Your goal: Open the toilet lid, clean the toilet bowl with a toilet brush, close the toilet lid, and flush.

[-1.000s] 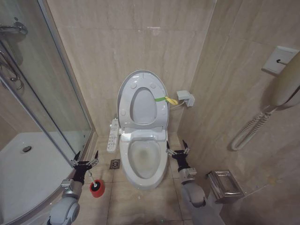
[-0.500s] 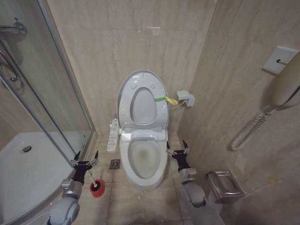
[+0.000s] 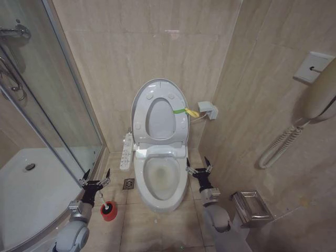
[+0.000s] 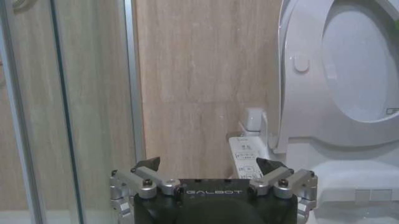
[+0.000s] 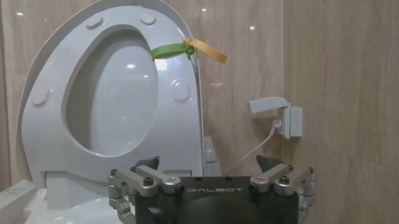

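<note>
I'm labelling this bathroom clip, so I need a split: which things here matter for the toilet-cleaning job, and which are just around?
Belong to the job:
- toilet lid, raised against the wall
- toilet bowl
- toilet brush in its red holder
- left gripper, right gripper, both open

Just around:
- button panel
- floor drain
- shower tray
- wall phone
- paper holder

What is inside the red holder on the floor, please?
The toilet brush stands in the red holder, near the left pincer; its pale handle shows, its lower part being covered.
</note>
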